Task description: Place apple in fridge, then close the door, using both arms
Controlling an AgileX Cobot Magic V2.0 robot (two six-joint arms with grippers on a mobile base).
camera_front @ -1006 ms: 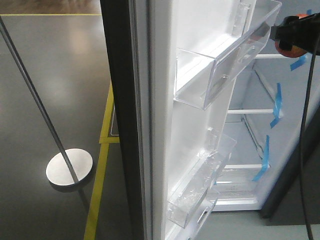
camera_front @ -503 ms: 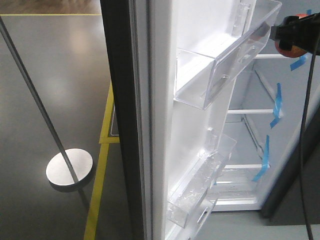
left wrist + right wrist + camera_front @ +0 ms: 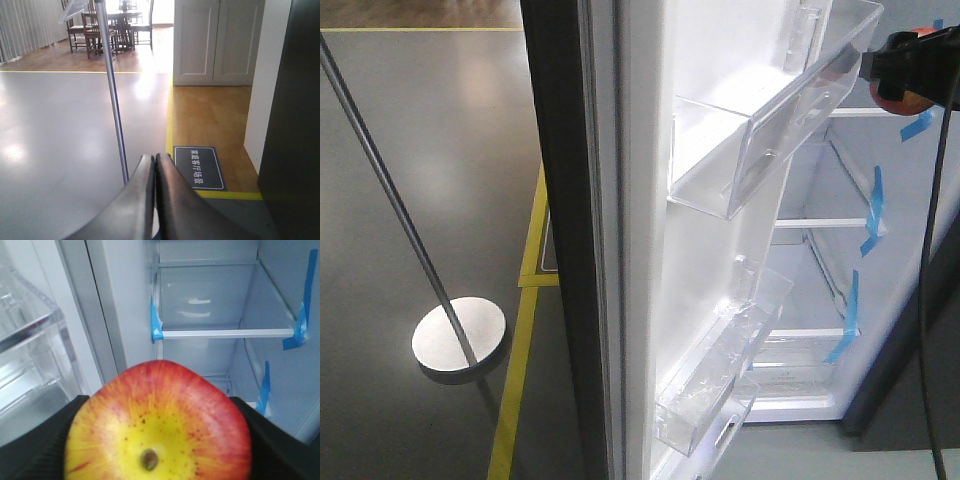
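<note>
The right claw (image 3: 912, 62) clamps the round red-and-yellow apple (image 3: 157, 425), near the white fridge shelf (image 3: 225, 333). The left claw (image 3: 154, 185) is closed.

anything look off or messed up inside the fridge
Only the blue tape strips stuck at the ends of the shelves inside the fridge look odd, as if patched on. No spill or damage shows. The apple is held between the right fingers.
</note>
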